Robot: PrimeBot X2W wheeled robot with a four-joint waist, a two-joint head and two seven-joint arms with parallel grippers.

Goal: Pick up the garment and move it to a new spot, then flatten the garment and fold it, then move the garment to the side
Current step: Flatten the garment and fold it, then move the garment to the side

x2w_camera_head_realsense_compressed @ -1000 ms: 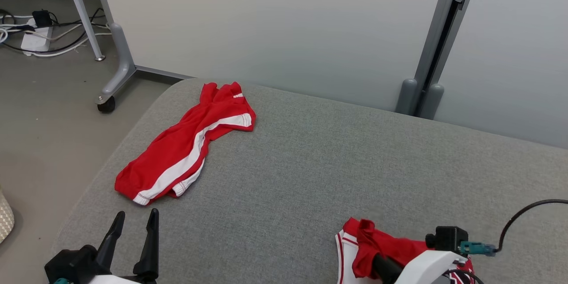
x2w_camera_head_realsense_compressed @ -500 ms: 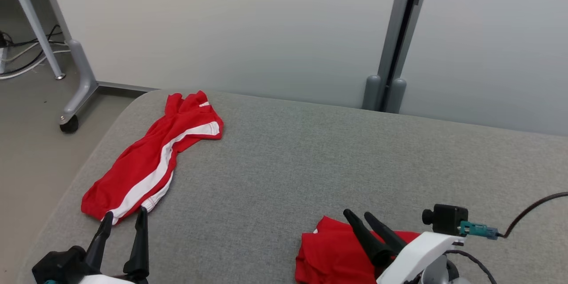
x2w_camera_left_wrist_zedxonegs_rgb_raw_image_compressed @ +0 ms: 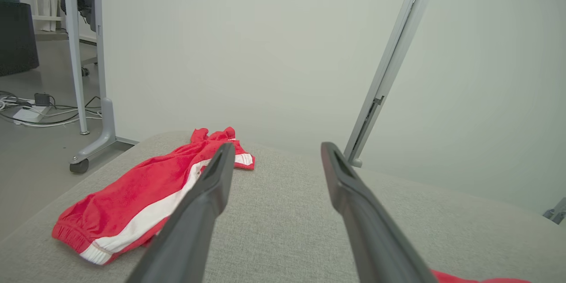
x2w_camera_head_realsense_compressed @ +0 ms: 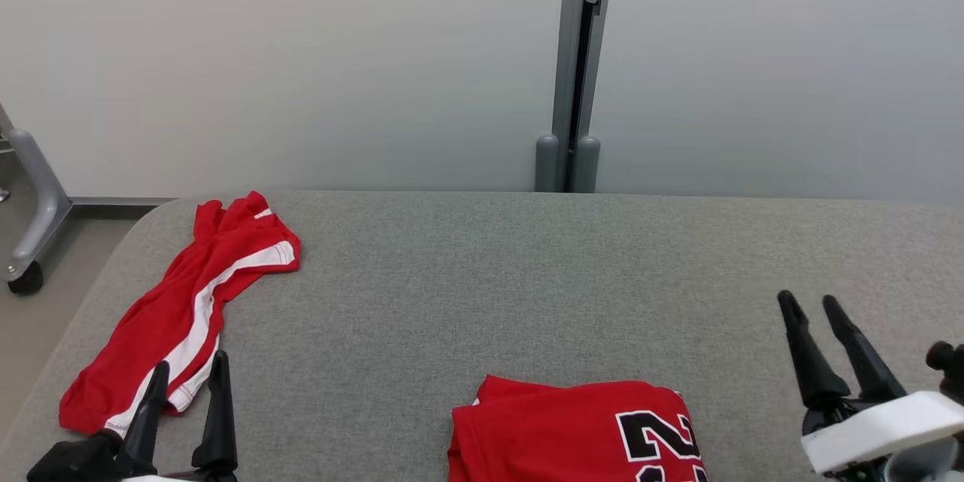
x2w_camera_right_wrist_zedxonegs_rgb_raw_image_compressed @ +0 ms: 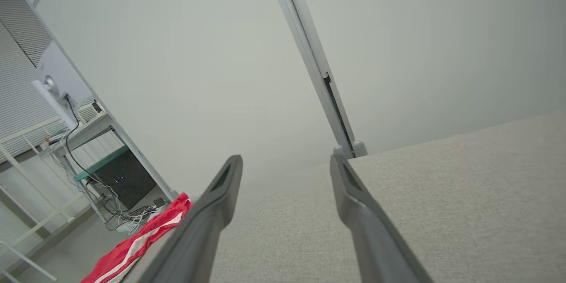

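The garment, a red jersey (x2w_camera_head_realsense_compressed: 572, 429) with a black-and-white number, lies in a flat fold on the grey cushion (x2w_camera_head_realsense_compressed: 489, 279) at the near edge, centre. A sliver of the jersey (x2w_camera_left_wrist_zedxonegs_rgb_raw_image_compressed: 464, 279) shows in the left wrist view. My right gripper (x2w_camera_head_realsense_compressed: 807, 300) is open and empty, raised to the right of the jersey and apart from it; its fingers (x2w_camera_right_wrist_zedxonegs_rgb_raw_image_compressed: 221, 185) point at the wall. My left gripper (x2w_camera_head_realsense_compressed: 190, 365) is open and empty at the lower left, its fingers (x2w_camera_left_wrist_zedxonegs_rgb_raw_image_compressed: 212, 185) near a pair of red shorts.
Red shorts with a white stripe (x2w_camera_head_realsense_compressed: 181, 316) lie along the cushion's left side, also seen as shorts (x2w_camera_left_wrist_zedxonegs_rgb_raw_image_compressed: 146, 194) and shorts (x2w_camera_right_wrist_zedxonegs_rgb_raw_image_compressed: 137, 241). A pale partition with a grey post (x2w_camera_head_realsense_compressed: 576, 90) stands behind. A table leg on a caster (x2w_camera_head_realsense_compressed: 30, 241) is on the floor at left.
The camera has swung to the right. My right gripper opened, let go of the jersey and rose to the right. The jersey now lies flat on the cushion.
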